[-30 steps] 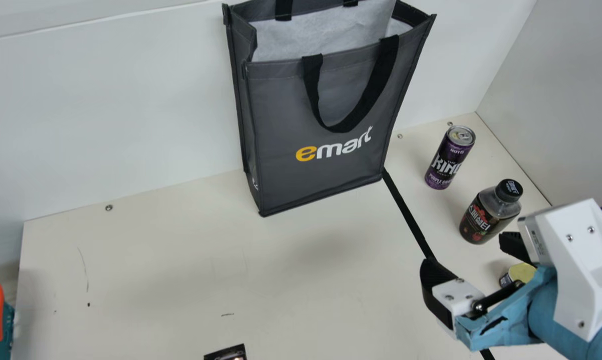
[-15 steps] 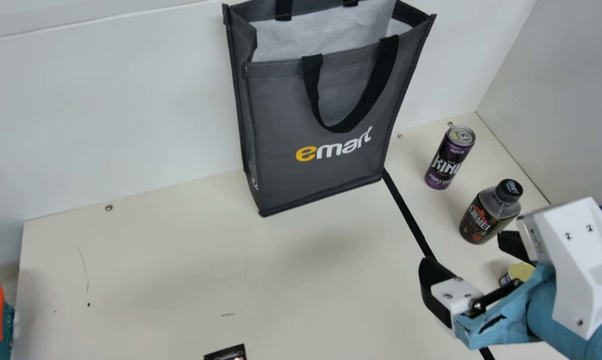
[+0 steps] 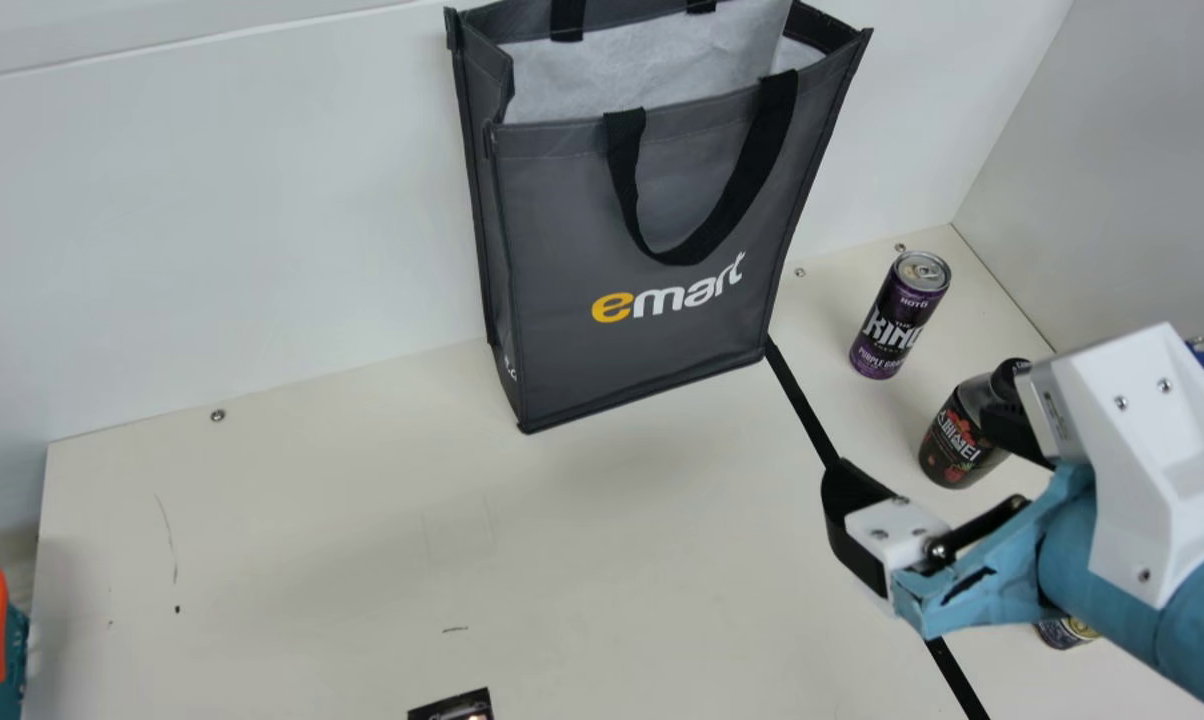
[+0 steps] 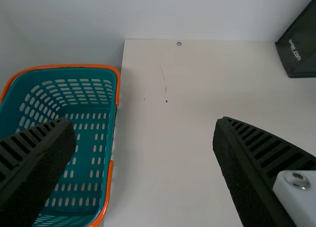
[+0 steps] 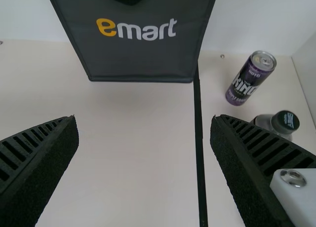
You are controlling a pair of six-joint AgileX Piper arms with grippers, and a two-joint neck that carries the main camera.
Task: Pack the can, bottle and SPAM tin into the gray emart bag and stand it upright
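In the main view my right gripper is open at the right, one finger in front of the dark bottle. The right wrist view shows that gripper with nothing between its fingers. The purple can stands upright behind the bottle, near the wall. A small part of the tin shows under my right arm, which hides the rest. The gray emart bag stands upright against the back wall, its mouth open. In the left wrist view my left gripper is open and empty, one finger over a basket.
The teal basket with orange trim is at the table's left. A black tape line runs forward from the bag's right corner. A dark object lies at the main view's bottom edge. White walls stand behind and to the right.
My right gripper has moved slightly toward the back and left, now overlapping the bottle and uncovering a different part of the tin. The bag, can and bottle have stayed put.
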